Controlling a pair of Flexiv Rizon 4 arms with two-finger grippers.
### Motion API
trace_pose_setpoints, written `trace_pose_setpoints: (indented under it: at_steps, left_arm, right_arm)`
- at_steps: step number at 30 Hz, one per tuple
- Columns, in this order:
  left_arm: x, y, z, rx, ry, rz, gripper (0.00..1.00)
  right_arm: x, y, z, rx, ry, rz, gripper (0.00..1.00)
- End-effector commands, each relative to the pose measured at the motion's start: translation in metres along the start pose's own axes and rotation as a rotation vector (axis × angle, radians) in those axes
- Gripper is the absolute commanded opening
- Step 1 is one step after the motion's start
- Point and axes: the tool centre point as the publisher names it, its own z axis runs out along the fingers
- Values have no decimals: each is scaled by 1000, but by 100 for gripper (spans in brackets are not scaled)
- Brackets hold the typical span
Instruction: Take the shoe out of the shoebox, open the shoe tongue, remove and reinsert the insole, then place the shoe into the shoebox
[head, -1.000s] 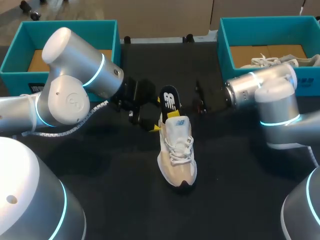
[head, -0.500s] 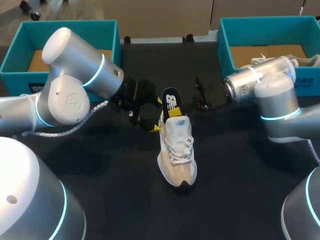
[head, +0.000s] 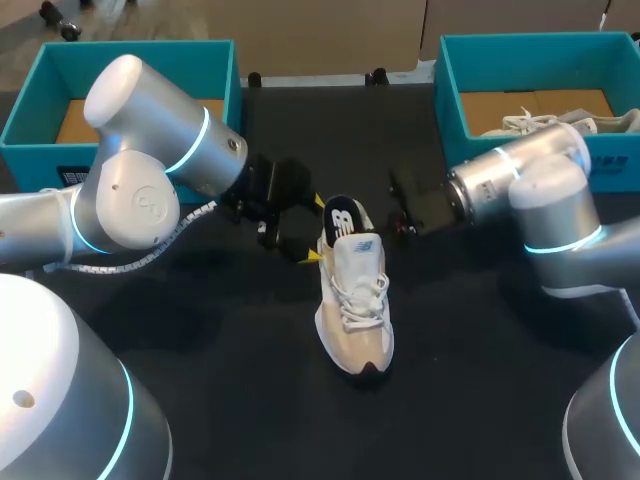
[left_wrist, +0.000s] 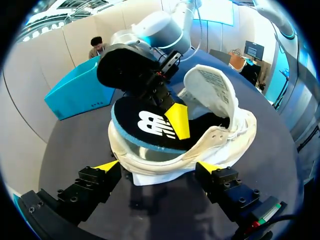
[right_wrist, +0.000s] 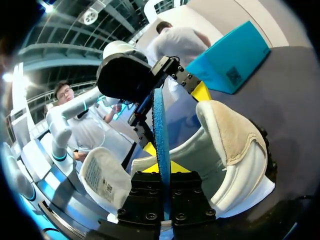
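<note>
Black desk (head: 470, 330): a dark, matt top that carries everything listed here.
Shoe (head: 352, 290): a white and tan trainer at the middle of the desk, sole down. Its toe points to 6 o'clock and its heel to 12 o'clock, and the laces lie loose.
Tongue (left_wrist: 212, 85): pulled up and forward, away from the heel, with its label side showing.
Insole (left_wrist: 150, 122): black on top with a white mark and a blue edge. One end sticks up out of the shoe's opening at the heel, and the rest is down inside.
Left claw (left_wrist: 157, 167): comes in from 9 o'clock. Its fingers stand wide, one yellow tip touching each side of the heel, so it is pinching the shoe there.
Right claw (right_wrist: 161, 170): comes in from 3 o'clock. It is pressed together on the raised end of the insole, whose blue edge runs up between its fingers.
Left box (head: 140, 50): teal with a brown floor, at 11 o'clock and well apart from the shoe.
Right box (head: 450, 90): teal, at 1 o'clock.
Second shoe (head: 545, 122): pale, lying inside the right box.
</note>
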Motion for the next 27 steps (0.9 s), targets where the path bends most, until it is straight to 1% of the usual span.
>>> trace_pose_setpoints:
  at_steps: [1, 3, 6, 13, 15, 16, 18, 19, 23, 27]
  left_arm:
    - [0, -1, 1, -4, -1, 0, 100]
    - [0, -1, 1, -4, -1, 0, 100]
    - [0, -1, 1, -4, -1, 0, 100]
    - [0, -1, 1, -4, -1, 0, 100]
    - [0, -1, 1, -4, -1, 0, 100]
    - [0, -1, 1, -4, -1, 0, 100]
    - [0, -1, 1, -4, -1, 0, 100]
    - [0, -1, 1, -4, -1, 0, 100]
    - [0, -1, 1, -4, -1, 0, 100]
    - [0, -1, 1, -4, -1, 0, 100]
  right_arm:
    - [3, 2, -1, -5, -20, -18, 12]
    - [3, 10, -3, 1, -33, -39, 22]
    - [3, 18, -6, 4, -44, -61, 28]
    - [-4, 29, -9, 21, -42, -85, 28]
    - [-7, 31, -10, 22, -41, -89, 26]
    - [-9, 32, -10, 22, -40, -90, 21]
    - [-13, 33, -11, 29, -35, -64, 2]
    - [-15, 33, -11, 32, -34, -47, 0]
    - [-16, 33, -12, 18, -24, 8, 0]
    - [-12, 29, -10, 32, -17, 51, 0]
